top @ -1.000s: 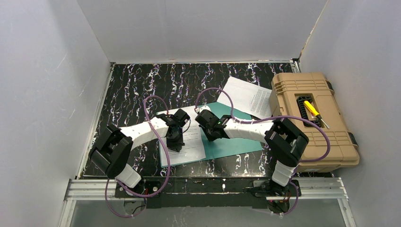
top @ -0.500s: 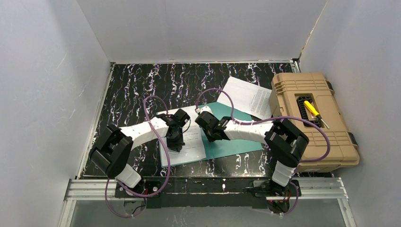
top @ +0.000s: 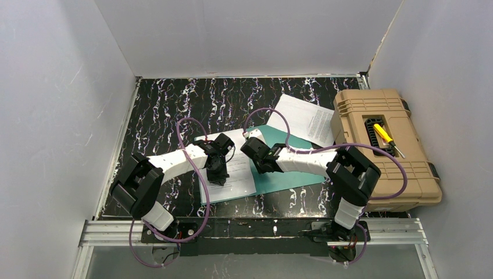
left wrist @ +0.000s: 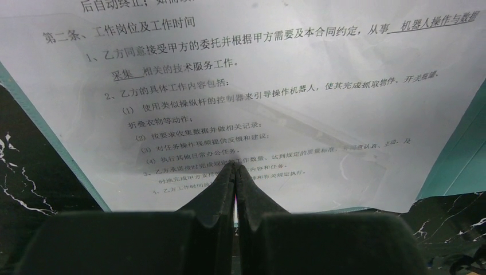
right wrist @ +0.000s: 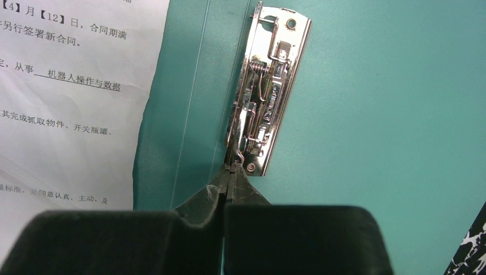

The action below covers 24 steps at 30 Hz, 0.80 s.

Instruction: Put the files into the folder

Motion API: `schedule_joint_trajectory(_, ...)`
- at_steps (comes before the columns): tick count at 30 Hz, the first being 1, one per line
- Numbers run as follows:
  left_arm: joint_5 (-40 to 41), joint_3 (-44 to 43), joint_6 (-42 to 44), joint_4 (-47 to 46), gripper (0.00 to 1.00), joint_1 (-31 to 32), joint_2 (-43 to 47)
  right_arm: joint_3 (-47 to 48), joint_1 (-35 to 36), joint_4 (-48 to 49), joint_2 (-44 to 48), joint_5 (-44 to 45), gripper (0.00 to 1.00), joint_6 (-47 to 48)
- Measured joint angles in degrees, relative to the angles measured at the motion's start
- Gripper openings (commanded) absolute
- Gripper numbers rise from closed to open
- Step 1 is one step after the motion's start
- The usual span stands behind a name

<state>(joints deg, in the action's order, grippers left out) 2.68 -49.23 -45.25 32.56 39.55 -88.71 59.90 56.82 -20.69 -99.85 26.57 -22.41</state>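
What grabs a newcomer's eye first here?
The open teal folder at the centre of the table, a printed sheet on its left half. The left gripper is shut with tips at the sheet; the right gripper is shut at the near end of the metal clip. At the right, a tan toolbox carries a yellow screwdriver.

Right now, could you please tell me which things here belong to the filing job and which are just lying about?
For the job: teal folder; its metal clip; printed sheet lying on it; second sheet farther back.
Lying about: tan toolbox; yellow screwdriver on its lid.
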Motion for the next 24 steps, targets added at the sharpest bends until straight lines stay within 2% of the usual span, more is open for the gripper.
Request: schedule_joint_trajectory(24,-0.2,0.1,-0.4,-1.0,0.0,0.1,0.1,4.0,-0.3,-4.9,4.0,1.9,0.01,-1.0)
